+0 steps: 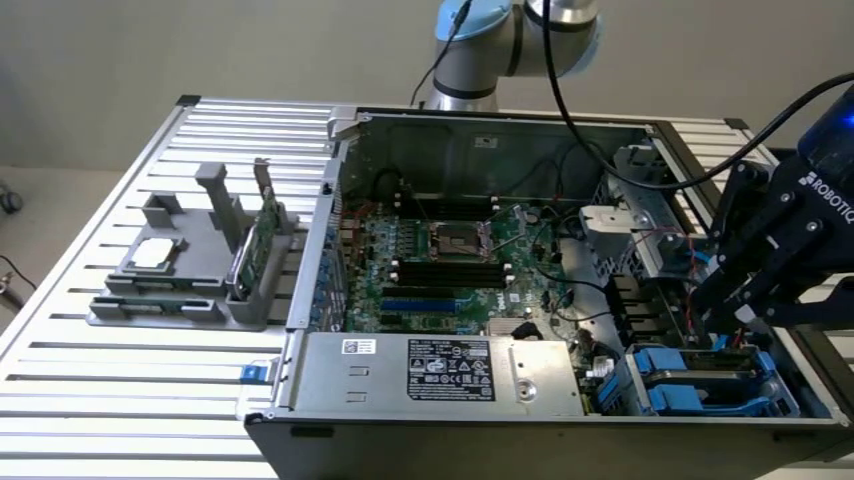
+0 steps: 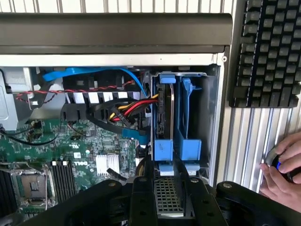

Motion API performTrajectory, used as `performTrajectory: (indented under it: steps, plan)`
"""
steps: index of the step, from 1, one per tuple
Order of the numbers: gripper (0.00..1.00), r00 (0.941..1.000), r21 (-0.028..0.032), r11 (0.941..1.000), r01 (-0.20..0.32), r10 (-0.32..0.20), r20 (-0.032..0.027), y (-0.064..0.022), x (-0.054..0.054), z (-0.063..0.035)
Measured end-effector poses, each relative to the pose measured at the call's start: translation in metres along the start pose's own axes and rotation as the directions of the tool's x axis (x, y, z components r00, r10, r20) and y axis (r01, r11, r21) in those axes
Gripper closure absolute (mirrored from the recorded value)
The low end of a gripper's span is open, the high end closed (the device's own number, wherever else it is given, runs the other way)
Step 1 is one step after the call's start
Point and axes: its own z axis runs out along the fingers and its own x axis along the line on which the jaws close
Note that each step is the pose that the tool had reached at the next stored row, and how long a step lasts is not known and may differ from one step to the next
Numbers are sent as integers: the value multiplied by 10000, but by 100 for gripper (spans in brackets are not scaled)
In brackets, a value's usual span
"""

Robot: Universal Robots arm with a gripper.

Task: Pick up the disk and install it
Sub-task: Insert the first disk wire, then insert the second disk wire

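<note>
The disk [image 2: 165, 113] stands on edge in the drive bay at the corner of the open computer case, silver-grey metal inside a blue carrier frame. My gripper [image 2: 167, 183] is right at its near end. The two black fingers [image 2: 143, 197] sit one on each side of a metal mesh face and are part open. In the exterior view, the black gripper [image 1: 737, 315] hangs over the blue drive bay, with the disk [image 1: 694, 362] at the case's front corner on the exterior view's right.
A second blue carrier slot [image 2: 190, 136] lies beside the disk. Red, yellow and blue cables [image 2: 127, 110] crowd the bay's other side over the motherboard [image 1: 441, 260]. A keyboard [image 2: 268, 52] and a person's hand [image 2: 282, 172] are outside the case. A grey parts fixture [image 1: 187, 270] stands on the slatted table.
</note>
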Motion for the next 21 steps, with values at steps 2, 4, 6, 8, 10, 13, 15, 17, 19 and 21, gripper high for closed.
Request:
performTrajectory:
  steps: [2,4,6,8,10,13,15,17,19,21]
  plan:
    - [69,10000,0,10000,1,-1,0,0,0,0]
    - [69,10000,-1,10000,1,-1,0,0,0,0]
    - [69,10000,-1,10000,1,-1,0,0,0,0]
    - [69,10000,-1,10000,1,-1,0,0,0,0]
    - [69,10000,0,10000,1,-1,0,0,0,0]
    - [69,10000,-1,10000,1,-1,0,0,0,0]
    - [69,10000,-1,10000,1,-1,0,0,0,0]
    - [69,10000,-1,10000,1,-1,0,0,0,0]
    - [69,10000,0,10000,1,-1,-1,0,0,0]
    - [69,10000,0,10000,1,-1,0,0,0,0]
